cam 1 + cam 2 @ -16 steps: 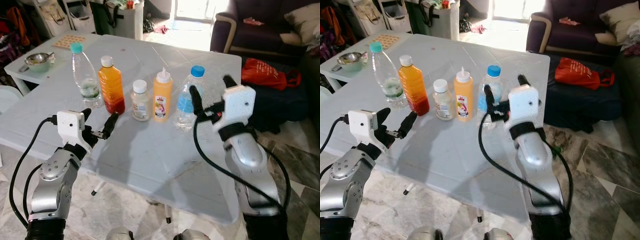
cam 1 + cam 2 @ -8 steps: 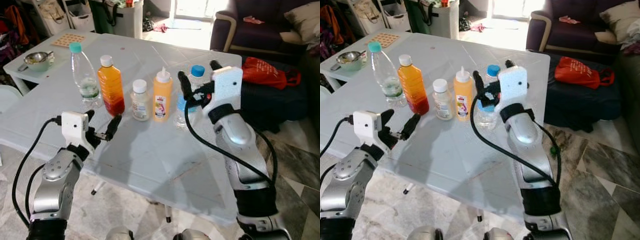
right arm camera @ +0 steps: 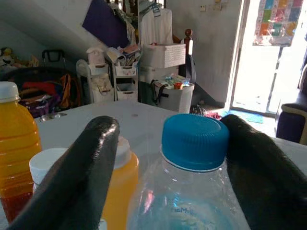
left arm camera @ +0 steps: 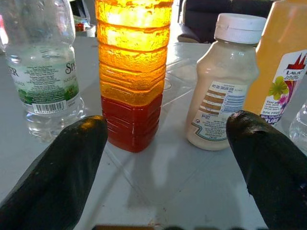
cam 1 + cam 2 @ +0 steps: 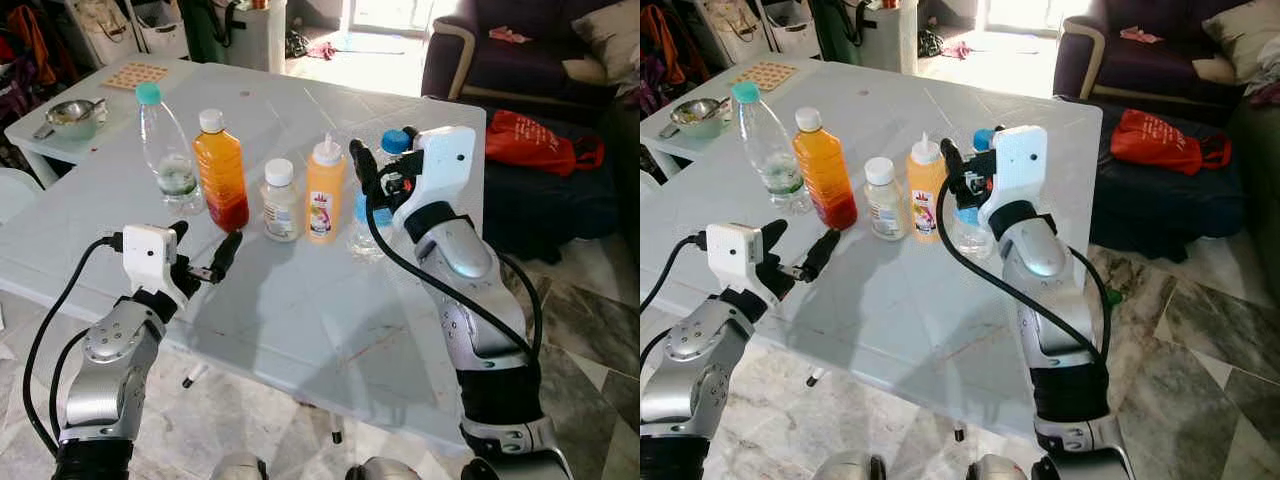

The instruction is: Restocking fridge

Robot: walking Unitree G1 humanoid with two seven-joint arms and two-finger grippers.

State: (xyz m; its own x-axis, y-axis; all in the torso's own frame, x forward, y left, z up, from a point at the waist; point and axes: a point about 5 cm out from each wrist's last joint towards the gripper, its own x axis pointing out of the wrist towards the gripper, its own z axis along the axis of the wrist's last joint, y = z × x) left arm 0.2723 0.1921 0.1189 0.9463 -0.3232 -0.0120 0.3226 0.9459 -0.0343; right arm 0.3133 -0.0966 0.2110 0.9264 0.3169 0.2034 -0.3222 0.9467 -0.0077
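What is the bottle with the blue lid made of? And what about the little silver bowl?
The blue-capped bottle looks like thin clear plastic: you can see straight through it, and light glints off its ridged sides. Its cap seems to be matte blue plastic. The right gripper has a finger on either side of it. The small bowl looks like shiny metal, probably steel, judging by its silvery reflections.

Orange juice bottle [image 5: 222, 170], blue-capped water bottle [image 3: 192, 191].

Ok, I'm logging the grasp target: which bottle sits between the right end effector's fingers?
The blue-capped clear water bottle at the row's right end; the right end effector straddles its neck, fingers open.
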